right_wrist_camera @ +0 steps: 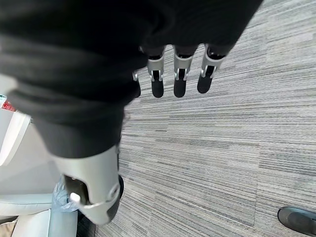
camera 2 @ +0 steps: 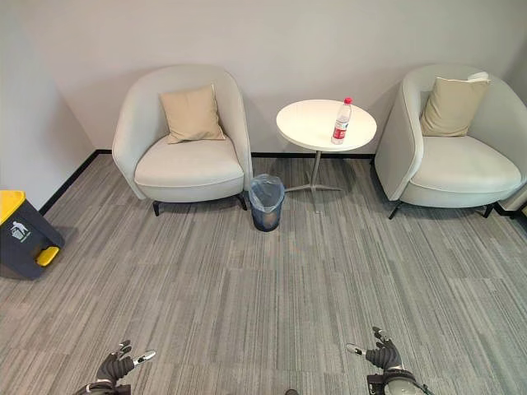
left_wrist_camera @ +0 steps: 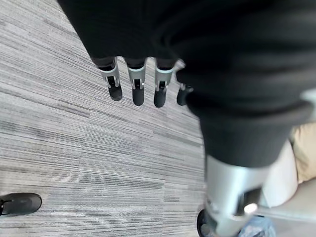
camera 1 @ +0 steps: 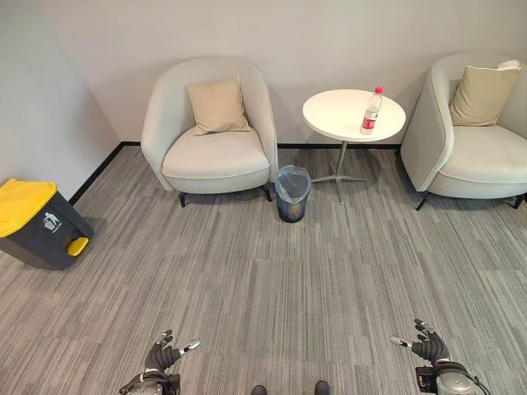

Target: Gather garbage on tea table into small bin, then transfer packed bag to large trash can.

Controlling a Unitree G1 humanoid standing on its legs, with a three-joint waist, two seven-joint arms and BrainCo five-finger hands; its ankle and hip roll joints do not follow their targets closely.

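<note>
- The plastic bottle stands upright on the round white tea table, toward the table's right edge, at the far side of the room between two pale armchairs.
- The small bin, lined with a bluish bag, sits on the carpet just beside the table's foot, on its left and by the near right corner of the left armchair.
- The large trash can, dark with a yellow lid, stands at the far left against the wall, well apart from the bin.
- The left hand and the right hand hang low at the near edge, both with fingers relaxed and spread, holding nothing, far from the table.
- The bottle looks light and thin-walled, probably smooth and easy to tip or dent; a grasp round the middle of its body, below the red cap, seems safest.
- The bin's bag looks soft and limp; its gathered rim is likely the place to take hold of it once it is packed.
- Whether the bottle holds any liquid cannot be made out at this distance, nor what lies inside the bin.
- The right armchair is cut off at the picture's edge, and the table's foot is partly hidden behind the bin.
</note>
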